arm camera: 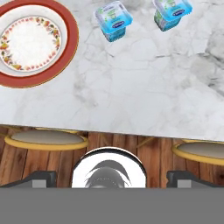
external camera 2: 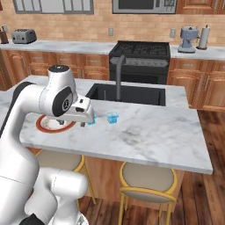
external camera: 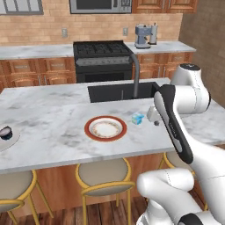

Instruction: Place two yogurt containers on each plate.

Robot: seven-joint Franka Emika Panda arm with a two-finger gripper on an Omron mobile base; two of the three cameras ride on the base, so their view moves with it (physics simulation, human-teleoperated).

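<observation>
Marble counter (arm camera: pixel 144 83) lies below the hand (arm camera: pixel 111 177), fingers spread wide, holding nothing; two blue yogurts (arm camera: pixel 113 19) and red-rimmed plate (arm camera: pixel 37 43) lie ahead; stools (arm camera: pixel 46 140) stand beneath.

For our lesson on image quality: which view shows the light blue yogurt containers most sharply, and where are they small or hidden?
Hand view: both light blue yogurt containers crisp, labels visible. Left base view: one soft, small. Right base view: one tiny and blurry, the other mostly behind the arm.
</observation>
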